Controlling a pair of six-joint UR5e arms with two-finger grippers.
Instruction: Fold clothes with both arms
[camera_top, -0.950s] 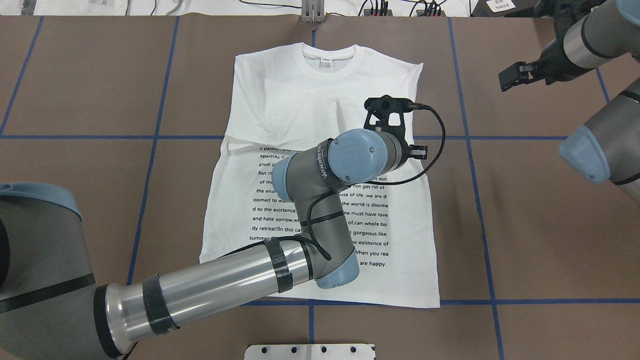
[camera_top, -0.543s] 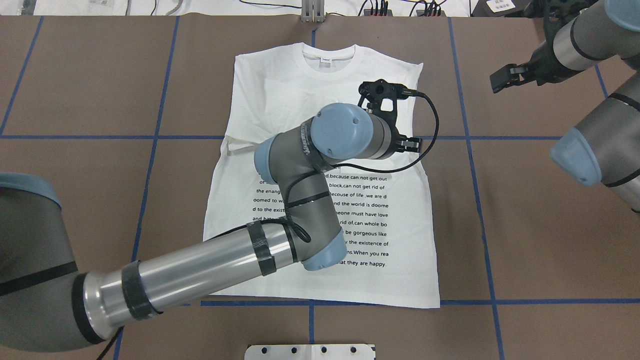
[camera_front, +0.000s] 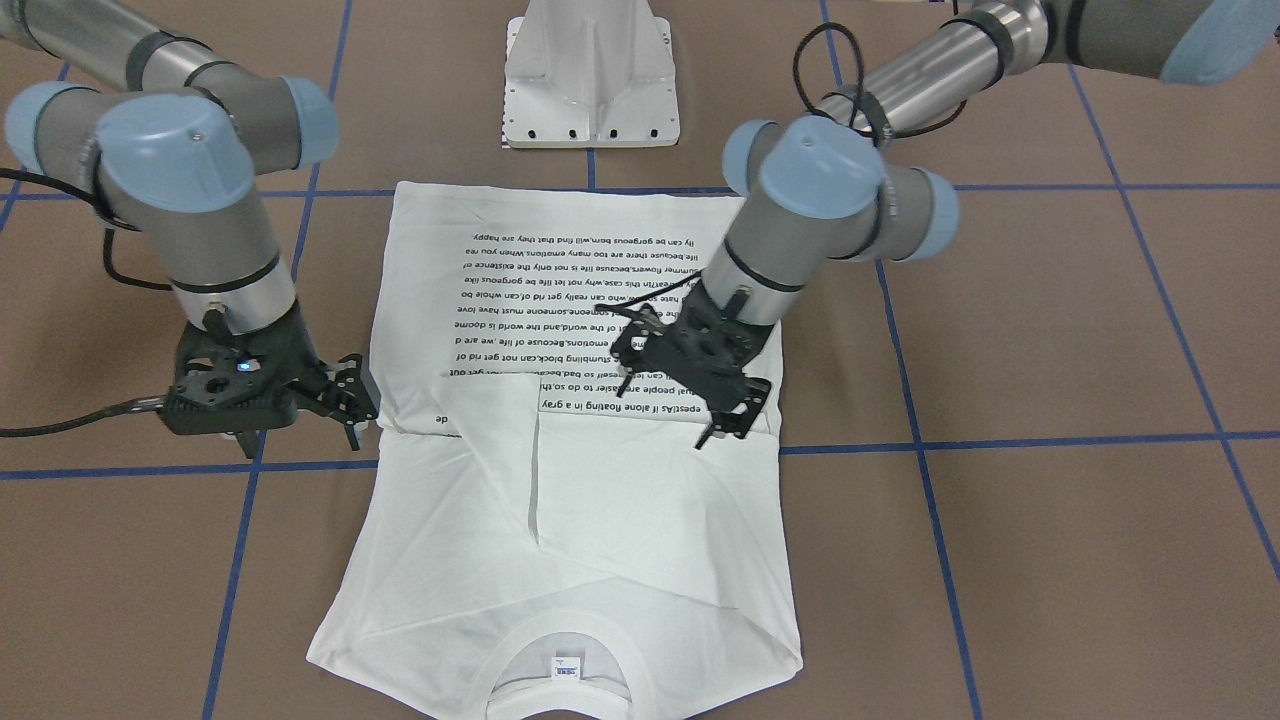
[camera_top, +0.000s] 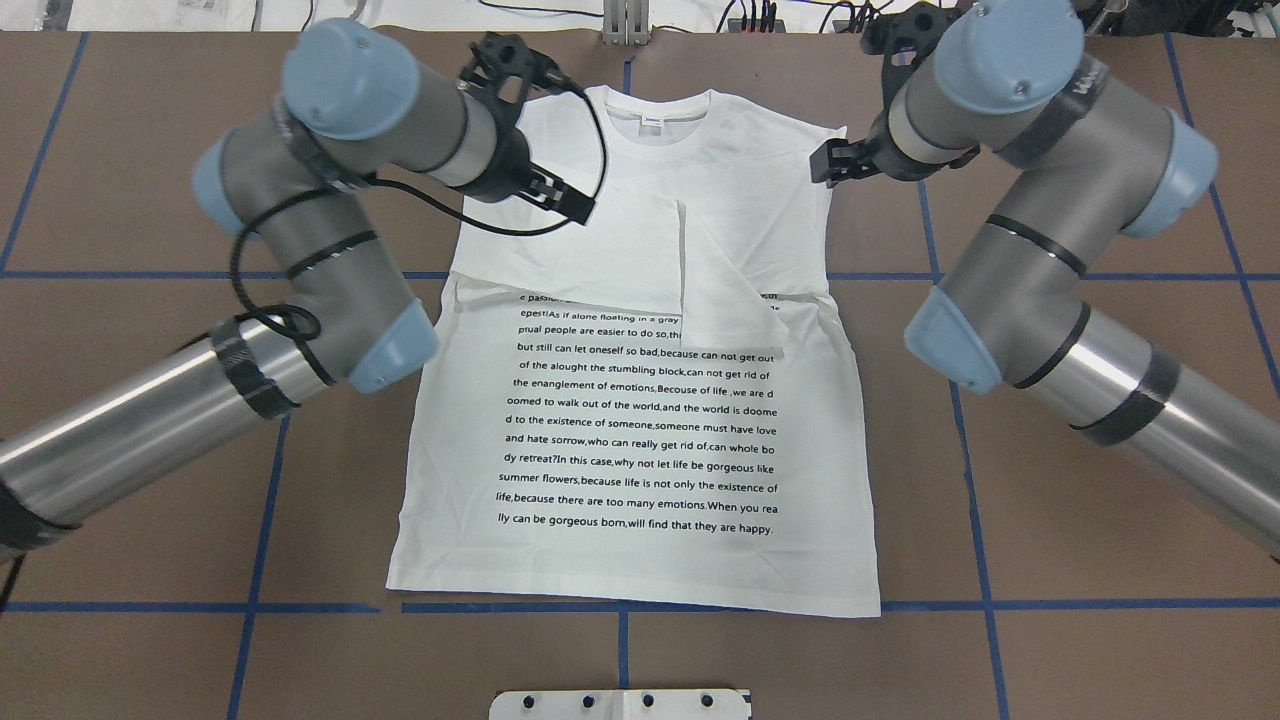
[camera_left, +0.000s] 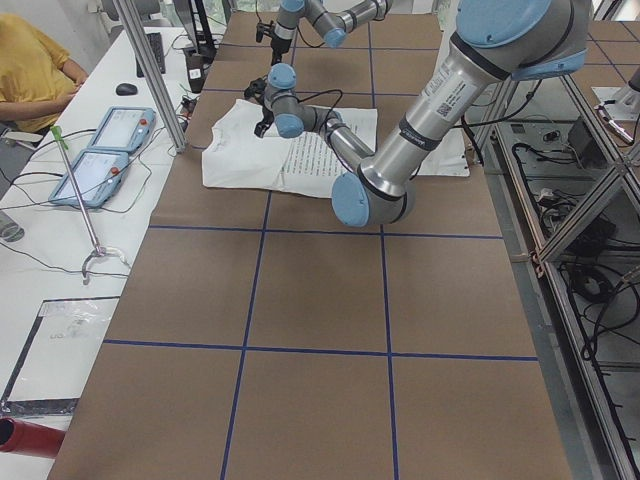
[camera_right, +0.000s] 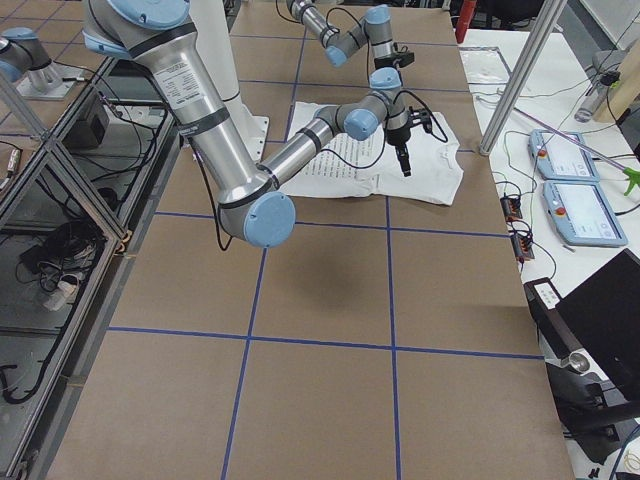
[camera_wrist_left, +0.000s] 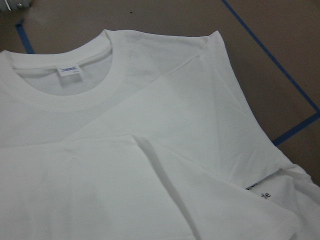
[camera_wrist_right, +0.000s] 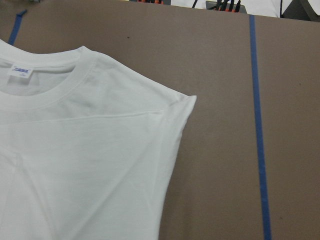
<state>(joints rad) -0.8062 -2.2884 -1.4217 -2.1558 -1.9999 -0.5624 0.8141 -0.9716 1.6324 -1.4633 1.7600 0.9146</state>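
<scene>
The white T-shirt (camera_top: 640, 450) lies flat on the brown table with its text block up and its collar (camera_top: 655, 112) away from me. Both sleeves are folded in over the chest. It also shows in the front view (camera_front: 560, 540) and both wrist views (camera_wrist_left: 175, 125) (camera_wrist_right: 90, 165). My left gripper (camera_top: 562, 198) hovers over the shirt's left chest, open and empty; in the front view (camera_front: 732, 415) it is over the folded sleeve's edge. My right gripper (camera_top: 835, 162) is by the shirt's right shoulder edge, open and empty; it also shows in the front view (camera_front: 350, 400).
The white pedestal base (camera_front: 590, 80) stands at the near table edge. Blue tape lines (camera_top: 1000, 275) grid the brown table. Cables and plugs (camera_top: 760, 15) lie along the far edge. A seated person in yellow (camera_left: 30, 70) and control pendants (camera_left: 100, 150) are beyond the table.
My left arm has swung from the shirt's right side across to its upper left. My right arm has come in from the far right to the shirt's right shoulder.
</scene>
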